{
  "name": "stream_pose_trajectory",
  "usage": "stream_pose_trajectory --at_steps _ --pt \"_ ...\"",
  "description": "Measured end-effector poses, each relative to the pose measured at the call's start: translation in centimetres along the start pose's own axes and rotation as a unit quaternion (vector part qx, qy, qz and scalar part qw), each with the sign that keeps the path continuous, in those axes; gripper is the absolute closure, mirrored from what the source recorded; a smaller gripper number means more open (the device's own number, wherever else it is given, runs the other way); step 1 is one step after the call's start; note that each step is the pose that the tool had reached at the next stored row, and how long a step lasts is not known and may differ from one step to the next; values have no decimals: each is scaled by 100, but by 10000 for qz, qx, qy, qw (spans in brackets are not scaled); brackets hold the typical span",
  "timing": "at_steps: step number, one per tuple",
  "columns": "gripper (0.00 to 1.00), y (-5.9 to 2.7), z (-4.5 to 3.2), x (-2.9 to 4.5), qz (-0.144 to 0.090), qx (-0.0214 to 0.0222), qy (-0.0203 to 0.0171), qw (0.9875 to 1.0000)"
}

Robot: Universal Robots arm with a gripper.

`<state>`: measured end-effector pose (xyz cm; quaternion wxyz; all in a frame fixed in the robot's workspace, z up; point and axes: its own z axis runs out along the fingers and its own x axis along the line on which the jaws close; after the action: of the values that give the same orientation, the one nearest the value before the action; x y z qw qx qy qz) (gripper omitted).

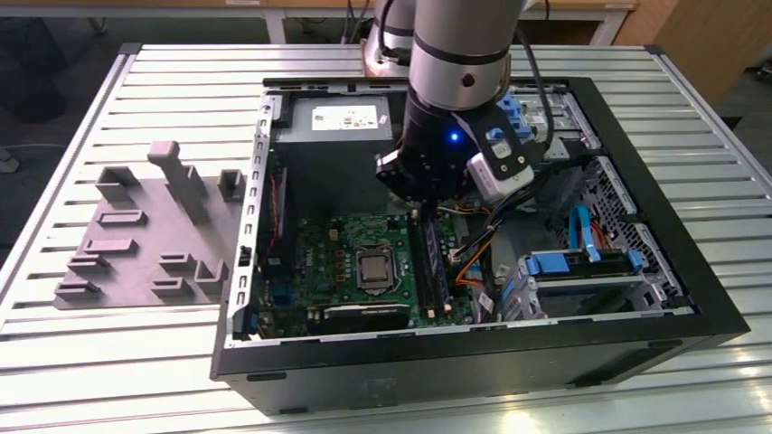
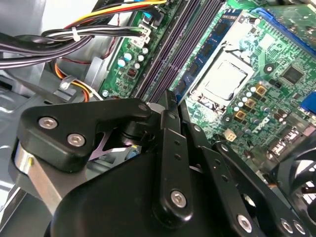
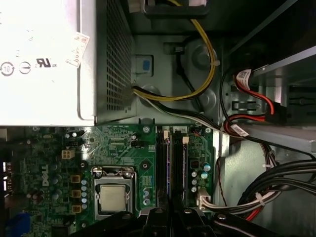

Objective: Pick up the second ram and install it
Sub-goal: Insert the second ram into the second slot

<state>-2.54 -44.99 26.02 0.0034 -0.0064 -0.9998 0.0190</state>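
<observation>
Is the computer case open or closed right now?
Open: the computer case has its side panel off, and the motherboard is exposed inside.

One open computer case (image 1: 476, 348) on the slatted table (image 1: 97, 108). One motherboard (image 3: 123, 148), one bare processor (image 3: 112, 197), one power supply (image 3: 44, 59). One grey fixture block (image 1: 145, 240) beside the case. One robot arm (image 1: 458, 54). Two blue drive brackets (image 1: 573, 264) visible. Memory slots (image 3: 170, 168): several in a row, exact number unclear.
</observation>
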Motion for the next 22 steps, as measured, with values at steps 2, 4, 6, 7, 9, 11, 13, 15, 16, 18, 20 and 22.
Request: stream_pose_trajectory --at_steps 2,4,6,7,9,11,13,15,16,18,20,22 --pt "86 1 36 0 0 0 1 10000" --pt "86 2 59 -1 0 0 1 10000" --pt "86 2 59 -1 0 2 1 10000" --pt "86 2 60 -1 0 1 1 10000" --pt "86 2 62 0 0 0 1 10000" --pt "86 -9 67 -1 -1 -1 0 10000" --pt "86 -32 75 -1 0 0 1 10000" --pt "86 -50 93 -1 0 0 1 10000" --pt "86 -56 103 -1 0 -1 0 10000" --pt "86 -66 129 -2 0 -1 0 10000" --pt "86 -69 163 -8 0 0 0 10000" --pt "86 -68 200 -12 0 0 1 10000"
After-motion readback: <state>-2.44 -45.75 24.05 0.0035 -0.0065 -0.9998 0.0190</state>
